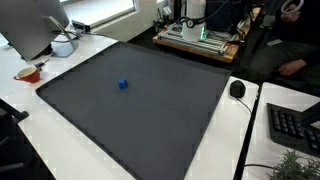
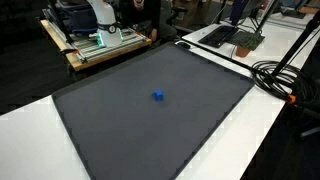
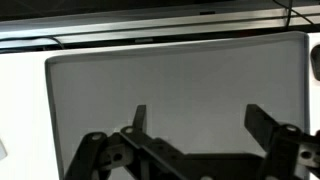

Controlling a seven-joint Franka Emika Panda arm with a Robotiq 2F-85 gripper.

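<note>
- Your claw (image 3: 195,112), at 6 o'clock in the wrist view, hangs released, jaws spread above a grey mat (image 3: 180,75).
- A small blue cube (image 1: 122,85) sits near that mat's middle.

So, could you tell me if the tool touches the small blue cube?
Apart. Both exterior views show the small blue cube alone on the dark grey mat; the wrist view shows only mat beneath the tool.

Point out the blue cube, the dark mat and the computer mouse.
blue cube (image 2: 158,96): in an exterior view, on its visible middle.
dark mat (image 1: 150,120): in an exterior view, on a bare stretch near its middle.
computer mouse (image 1: 237,89): in an exterior view, on its rounded back.
</note>
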